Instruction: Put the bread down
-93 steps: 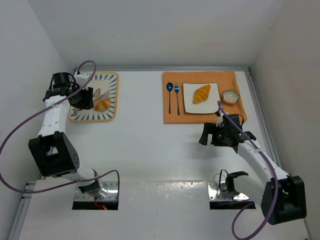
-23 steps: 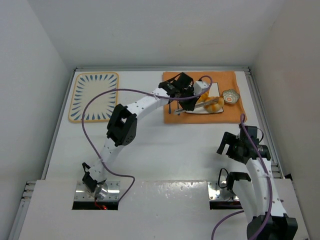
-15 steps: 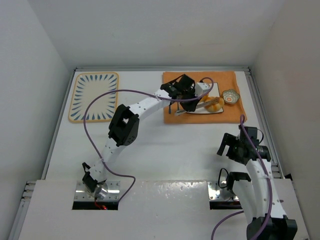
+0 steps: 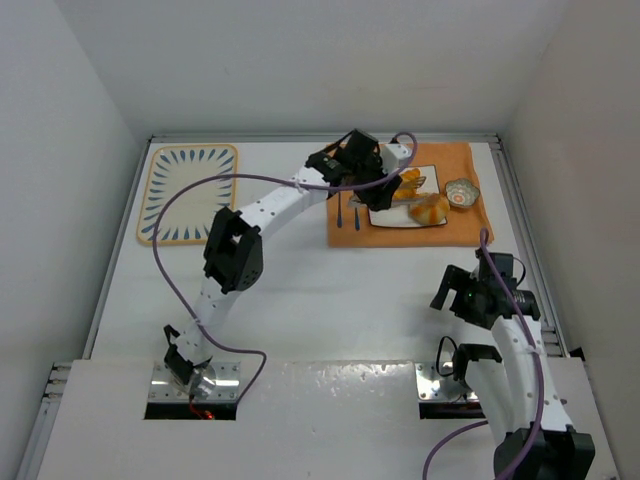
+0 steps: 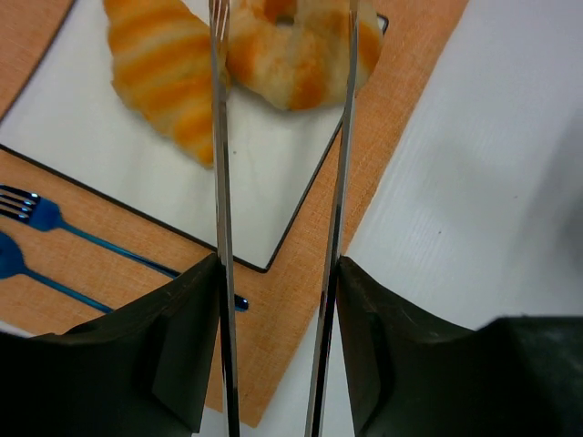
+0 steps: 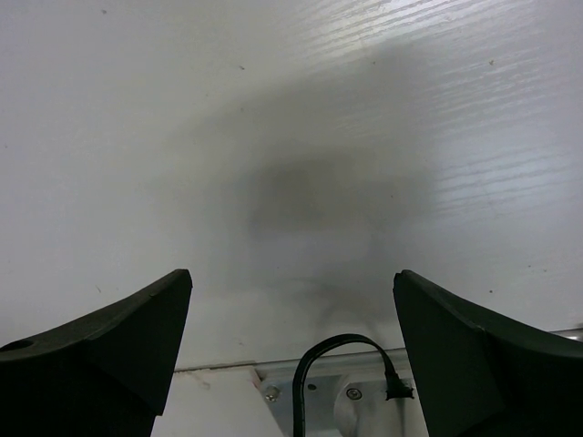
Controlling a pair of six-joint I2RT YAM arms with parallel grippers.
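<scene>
Let go of the bun within the last half second: left fingers no longer pinched on it but spread apart, with their long metal blades hanging over it. Carried across from the patterned tray at 10 o'clock of the surface, where seen three seconds ago. Now lying at the 4 o'clock corner of the square plate, partly over the rim, close against the croissant at its 11 o'clock.

Round, domed, golden-brown, scored on top, with paler patches. Croissant elongated and ridged, banded in light and deep orange.

Plate white, flat and smooth, edged with a thin dark line. Beneath it, a woven orange placemat. At the plate's 9 o'clock, a slim blue fork and spoon; at its 3 o'clock, a small scalloped, patterned bowl. Blades thin, straight and shiny; finger bodies matte black.

Well apart at 5 o'clock, right fingers spread wide over faintly grained white surface, gripping nothing, much as half a second ago.
</scene>
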